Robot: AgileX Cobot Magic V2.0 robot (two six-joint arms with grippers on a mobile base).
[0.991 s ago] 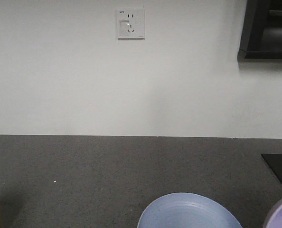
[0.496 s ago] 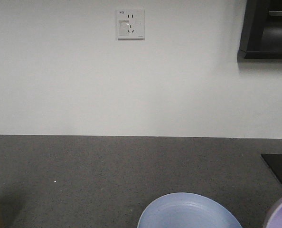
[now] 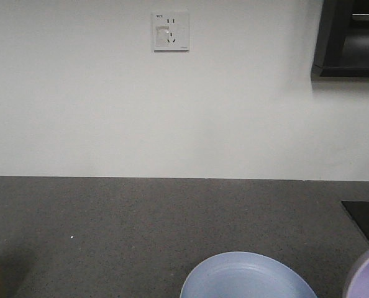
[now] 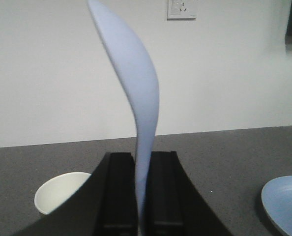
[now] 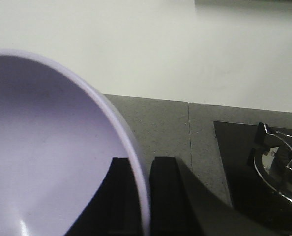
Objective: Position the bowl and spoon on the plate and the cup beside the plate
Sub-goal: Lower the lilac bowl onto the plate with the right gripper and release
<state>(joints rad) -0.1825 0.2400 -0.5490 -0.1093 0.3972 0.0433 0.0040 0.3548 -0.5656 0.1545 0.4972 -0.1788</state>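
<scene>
Left claw (image 4: pixel 142 162): I am pinching the spoon (image 4: pixel 141 88) by its lower end, holding it upright above the bench (image 4: pixel 224 152). Right claw (image 5: pixel 141 164): I am clamping the bowl (image 5: pixel 47 147) by its rim. Plate (image 3: pixel 246 279) is lying toward the bench's near edge; cup (image 4: pixel 62 189) is standing apart, toward the left edge.

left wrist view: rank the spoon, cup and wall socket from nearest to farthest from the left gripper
1. spoon: clamped upright in the left gripper, centre of view.
2. cup: low on the left, just past the gripper's left finger.
3. wall socket: top of the view, right of the spoon, far behind everything else.
</scene>
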